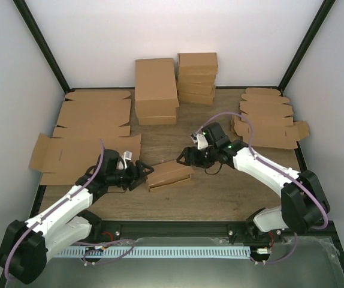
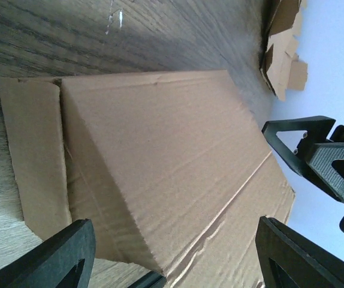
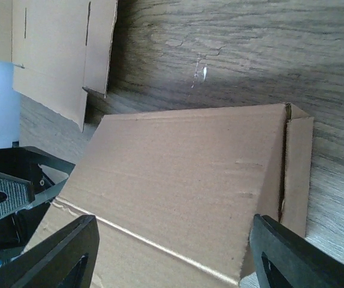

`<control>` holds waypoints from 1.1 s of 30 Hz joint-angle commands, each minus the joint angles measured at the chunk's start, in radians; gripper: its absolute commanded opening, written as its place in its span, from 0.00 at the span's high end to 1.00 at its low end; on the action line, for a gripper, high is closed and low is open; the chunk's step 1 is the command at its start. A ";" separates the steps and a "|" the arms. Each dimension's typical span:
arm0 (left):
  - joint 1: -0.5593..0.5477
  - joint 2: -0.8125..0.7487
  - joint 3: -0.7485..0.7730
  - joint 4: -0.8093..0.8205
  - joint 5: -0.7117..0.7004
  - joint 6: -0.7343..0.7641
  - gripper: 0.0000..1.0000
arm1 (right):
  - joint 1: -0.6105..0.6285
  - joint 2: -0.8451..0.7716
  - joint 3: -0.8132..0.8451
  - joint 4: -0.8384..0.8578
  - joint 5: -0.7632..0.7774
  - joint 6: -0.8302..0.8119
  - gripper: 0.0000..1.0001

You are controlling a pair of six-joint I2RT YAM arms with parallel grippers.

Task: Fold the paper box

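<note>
The paper box [image 1: 170,174] is a small brown carton lying mid-table, partly folded, with a flap sticking out at one end. My left gripper [image 1: 143,170] is open at its left end. In the left wrist view the box [image 2: 160,174] fills the space between the spread fingers [image 2: 58,255]. My right gripper [image 1: 186,157] is open at the box's upper right end. In the right wrist view the box [image 3: 184,180] lies between the wide-apart fingers [image 3: 280,255]. Neither gripper holds the cardboard.
Flat unfolded cardboard blanks [image 1: 82,141] lie at the left. More blanks [image 1: 268,117] are stacked at the right. Folded brown boxes [image 1: 156,90] and a stack of smaller ones [image 1: 197,78] stand at the back. Black frame posts mark the corners.
</note>
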 commanded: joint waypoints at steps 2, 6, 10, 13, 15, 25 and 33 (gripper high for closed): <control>-0.017 0.016 -0.019 0.080 0.018 -0.028 0.26 | -0.005 0.021 -0.037 0.062 -0.051 0.042 0.29; -0.023 0.027 -0.030 0.104 0.018 -0.034 0.29 | -0.005 0.015 -0.058 0.067 -0.035 0.047 0.29; -0.029 0.042 -0.037 0.124 0.018 -0.039 0.33 | -0.005 0.012 -0.063 0.057 0.002 0.045 0.22; -0.032 0.051 -0.037 0.130 0.016 -0.039 0.34 | -0.006 0.020 -0.070 0.073 -0.020 0.048 0.24; -0.034 0.056 -0.039 0.133 0.014 -0.038 0.35 | -0.005 0.026 -0.075 0.091 -0.042 0.057 0.25; -0.041 0.072 -0.056 0.139 0.001 -0.030 0.40 | -0.004 0.038 -0.116 0.151 -0.100 0.090 0.30; -0.041 0.068 -0.001 -0.013 -0.044 0.076 0.43 | -0.003 0.021 -0.118 0.076 0.039 0.031 0.38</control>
